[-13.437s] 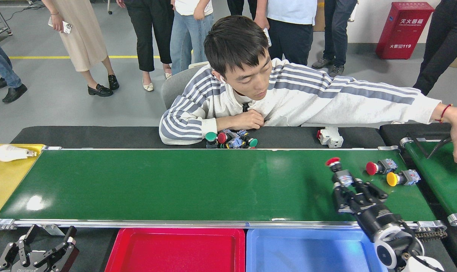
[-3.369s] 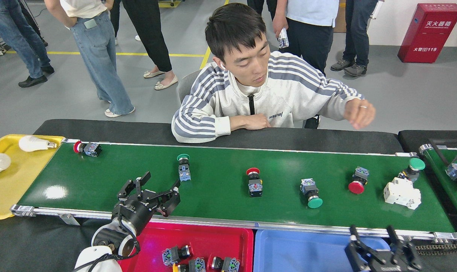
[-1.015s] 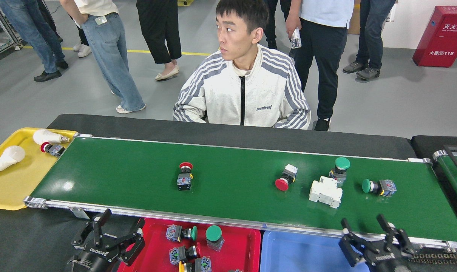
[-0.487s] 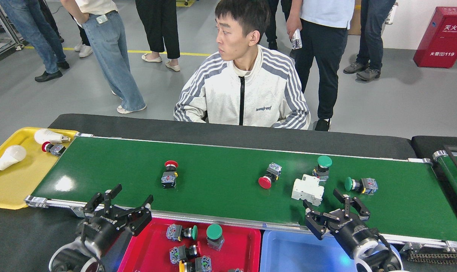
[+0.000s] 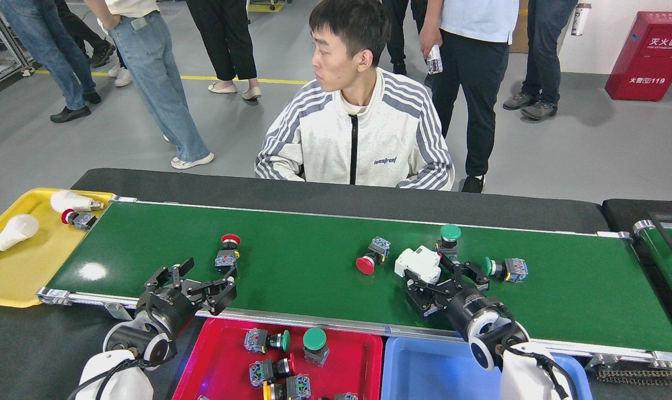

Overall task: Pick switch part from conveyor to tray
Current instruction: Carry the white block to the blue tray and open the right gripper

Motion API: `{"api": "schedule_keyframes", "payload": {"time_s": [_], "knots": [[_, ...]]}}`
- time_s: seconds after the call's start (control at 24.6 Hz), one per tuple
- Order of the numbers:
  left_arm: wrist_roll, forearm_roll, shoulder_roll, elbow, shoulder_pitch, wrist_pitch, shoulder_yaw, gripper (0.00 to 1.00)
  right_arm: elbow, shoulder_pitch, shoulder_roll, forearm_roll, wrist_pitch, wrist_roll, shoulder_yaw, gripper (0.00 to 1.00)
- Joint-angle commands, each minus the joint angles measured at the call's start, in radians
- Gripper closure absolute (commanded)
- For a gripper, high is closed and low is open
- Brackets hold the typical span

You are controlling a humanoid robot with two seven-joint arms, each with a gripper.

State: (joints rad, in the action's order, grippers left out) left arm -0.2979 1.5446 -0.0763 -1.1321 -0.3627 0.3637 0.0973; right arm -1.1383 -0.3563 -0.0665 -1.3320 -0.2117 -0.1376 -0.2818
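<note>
Across the middle of the frame runs our conveyor point(image 5: 325, 266), a dark-green belt with silver rails, on a black table point(image 5: 336, 194). At left sits a yellow tray point(image 5: 14, 278) holding two bulbs and a red-capped switch part point(image 5: 78, 218); at the bottom edge lie a red tray point(image 5: 225, 361) with several switch parts and a blue tray point(image 5: 425, 372). Behind the table a seated person in a striped jacket point(image 5: 358, 133) faces left, others stand on the grey floor, and a red cabinet point(image 5: 644, 61) stands upper right. On the belt lie a red-capped switch point(image 5: 227, 253) left of centre, another red one point(image 5: 370, 258), a white breaker point(image 5: 419, 264) and two green-capped switches point(image 5: 449, 239) point(image 5: 502, 268). Our left gripper point(image 5: 194, 283) reaches in from lower left, fingers spread apart just below the red-capped switch. Our right gripper point(image 5: 444, 283) comes from lower right, fingers apart beside the breaker.
</note>
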Motion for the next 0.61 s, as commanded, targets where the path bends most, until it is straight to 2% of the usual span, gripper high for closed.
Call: {"api": "schedule_keyframes", "payload": {"time_s": [0.0,0.12,0.2,0.24,0.28,0.37,0.41,0.45,0.49,0.57], "knots": [[0.051,0.002,-0.008,0.038,-0.044,-0.080,-0.021,0.01,-0.023,-0.012,0.001,0.002,0.002,0.012,0.001,0.96],[0.141,0.003,-0.020,0.143,-0.088,-0.203,-0.056,0.05,-0.100,0.022,-0.004,0.004,-0.020,0.058,0.001,0.97],[0.191,0.003,-0.043,0.193,-0.098,-0.266,-0.067,0.16,-0.213,0.095,-0.021,0.005,-0.095,0.082,0.007,0.96],[0.207,0.002,-0.054,0.209,-0.098,-0.276,-0.065,0.28,-0.276,0.143,-0.052,0.008,-0.143,0.087,0.016,0.96],[0.223,0.000,-0.062,0.215,-0.096,-0.275,-0.062,0.45,-0.340,0.198,-0.096,0.014,-0.186,0.096,0.030,0.94],[0.250,-0.012,-0.066,0.216,-0.085,-0.269,-0.059,0.73,-0.445,0.330,-0.157,0.028,-0.253,0.145,0.081,0.86],[0.263,-0.014,-0.066,0.213,-0.079,-0.266,-0.057,0.79,-0.480,0.390,-0.173,0.039,-0.284,0.173,0.102,0.77],[0.278,-0.012,-0.066,0.206,-0.068,-0.258,-0.059,0.85,-0.509,0.456,-0.188,0.045,-0.318,0.199,0.130,0.51],[0.292,-0.012,-0.066,0.201,-0.055,-0.239,-0.059,0.90,-0.528,0.510,-0.194,0.045,-0.339,0.211,0.162,0.03],[0.304,-0.009,-0.068,0.132,-0.007,-0.157,-0.061,0.95,-0.529,0.560,-0.188,0.048,-0.354,0.213,0.233,0.00]]}}
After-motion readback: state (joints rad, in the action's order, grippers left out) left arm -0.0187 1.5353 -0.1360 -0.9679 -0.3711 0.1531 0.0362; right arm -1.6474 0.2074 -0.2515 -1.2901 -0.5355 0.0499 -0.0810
